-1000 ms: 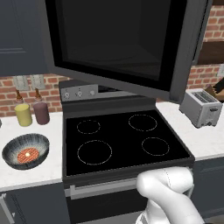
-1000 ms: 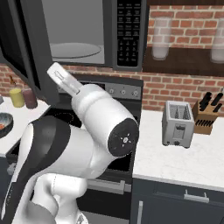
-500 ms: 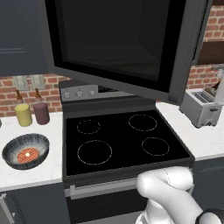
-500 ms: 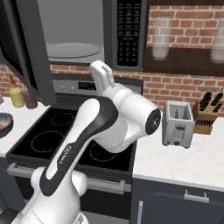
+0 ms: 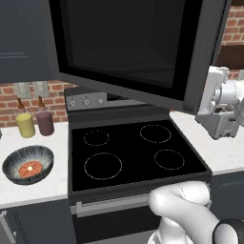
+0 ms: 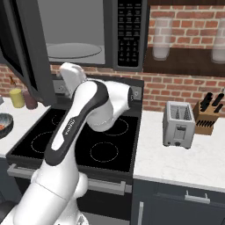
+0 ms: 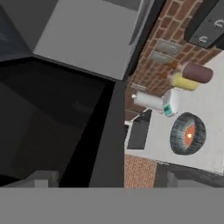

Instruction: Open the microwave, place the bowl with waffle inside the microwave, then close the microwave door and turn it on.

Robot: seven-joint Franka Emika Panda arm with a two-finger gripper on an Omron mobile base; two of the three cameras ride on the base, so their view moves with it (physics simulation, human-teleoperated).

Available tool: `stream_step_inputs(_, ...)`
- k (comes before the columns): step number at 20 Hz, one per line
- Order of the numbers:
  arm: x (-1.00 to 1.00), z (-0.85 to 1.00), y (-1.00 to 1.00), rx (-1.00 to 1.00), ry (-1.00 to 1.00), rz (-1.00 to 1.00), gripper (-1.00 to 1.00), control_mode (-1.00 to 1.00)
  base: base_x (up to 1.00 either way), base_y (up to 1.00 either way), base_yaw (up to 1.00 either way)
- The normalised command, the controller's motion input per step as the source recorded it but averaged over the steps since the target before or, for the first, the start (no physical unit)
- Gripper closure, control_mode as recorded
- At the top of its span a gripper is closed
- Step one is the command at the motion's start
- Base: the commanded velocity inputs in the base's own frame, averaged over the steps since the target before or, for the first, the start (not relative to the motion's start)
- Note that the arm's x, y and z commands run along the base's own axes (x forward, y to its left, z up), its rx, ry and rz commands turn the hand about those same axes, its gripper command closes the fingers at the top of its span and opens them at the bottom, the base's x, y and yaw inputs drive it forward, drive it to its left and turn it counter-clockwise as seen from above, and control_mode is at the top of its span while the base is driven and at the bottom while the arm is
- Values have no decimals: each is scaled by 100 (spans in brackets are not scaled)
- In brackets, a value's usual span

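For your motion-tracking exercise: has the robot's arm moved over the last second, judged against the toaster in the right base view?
Yes. The arm has swung up toward the microwave above the stove.

microwave door (image 5: 128,47) cut off at top, hand's fingertips hidden

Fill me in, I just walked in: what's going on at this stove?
The microwave door hangs swung open over the stove, and the turntable inside the microwave sits bare. The bowl, waffle in it, rests on the counter left of the cooktop. The robot arm is raised and holds nothing.
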Motion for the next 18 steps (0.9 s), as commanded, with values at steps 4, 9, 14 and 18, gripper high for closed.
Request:
stream_step_inputs(4, -66, 0, 100, -27, -11, 44, -100, -100, 0, 0, 0)
stream_step_inputs(9, -82, 0, 100, -32, -19, 41, -100, -100, 0, 0, 0)
stream_step_inputs(14, -78, -2, 100, -33, -30, 34, -100, -100, 0, 0, 0)
stream_step_inputs(18, -29, -10, 100, -17, -27, 20, -100, -100, 0, 0, 0)
